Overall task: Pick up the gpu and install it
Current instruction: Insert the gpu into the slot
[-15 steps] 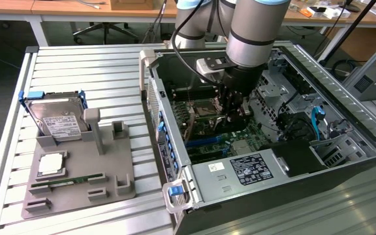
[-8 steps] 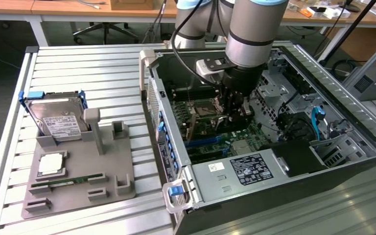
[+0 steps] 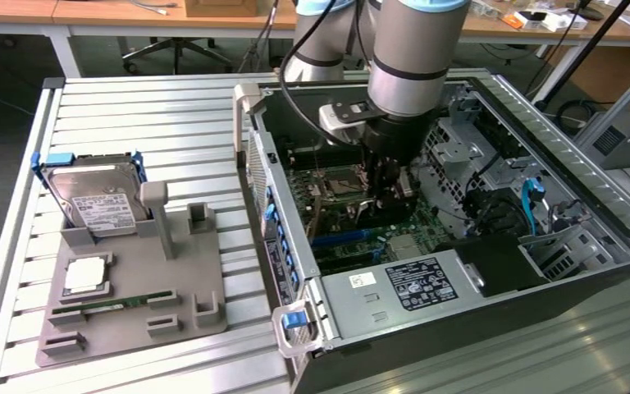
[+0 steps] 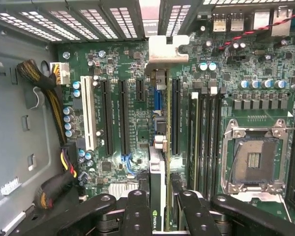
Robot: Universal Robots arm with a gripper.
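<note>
Between the black fingers (image 4: 137,216) the gpu (image 4: 158,162) stands edge-on, gripper (image 4: 159,216) clamped on it, its lower edge hidden over the motherboard (image 4: 123,69) slots. At three o'clock sits the empty CPU socket (image 4: 255,164). From twelve o'clock, the arm (image 3: 413,57) reaches straight down into the open case (image 3: 577,189).

gpu (image 4: 157,196) edge: a green logo mark is seen near the gripper (image 4: 160,211); the word NVIDIA can be read.
Power supply label (image 3: 422,283): print is seen, unreadable.
Hard drive (image 3: 94,201) label: print is seen, unreadable.
</note>
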